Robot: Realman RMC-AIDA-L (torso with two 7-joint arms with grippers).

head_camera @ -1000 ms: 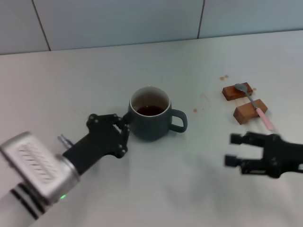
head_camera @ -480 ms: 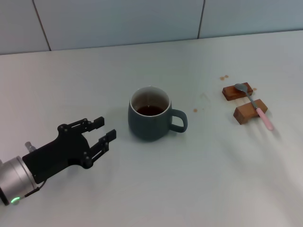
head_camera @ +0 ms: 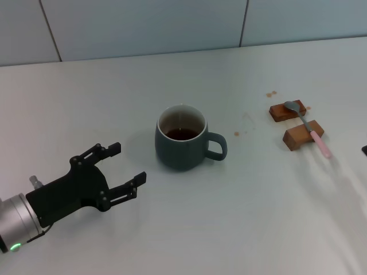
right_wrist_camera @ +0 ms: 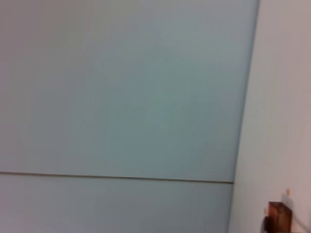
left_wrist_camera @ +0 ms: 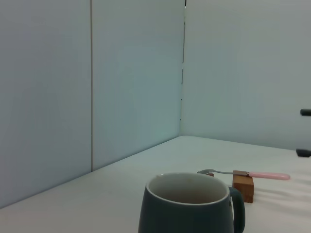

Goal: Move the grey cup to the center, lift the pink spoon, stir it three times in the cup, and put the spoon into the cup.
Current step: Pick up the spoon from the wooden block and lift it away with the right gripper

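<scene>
Fingers (head_camera: 112,148) of the left gripper (head_camera: 127,164) spread wide apart, holding nothing, low over the table (head_camera: 189,229) just left of the grey cup (head_camera: 182,137), which stands mid-table with dark liquid inside, handle pointing right. Off to the right, the pink spoon (head_camera: 308,129) lies across two brown blocks (head_camera: 301,136). Only a dark sliver of the right gripper (head_camera: 364,150) shows at the table's right edge, its fingers impossible to judge.

Right wrist view: pale wall panels (right_wrist_camera: 126,97) divided by a thin seam; brown wooden block (right_wrist_camera: 278,217) on the desk (right_wrist_camera: 286,97) at the frame's edge.
</scene>
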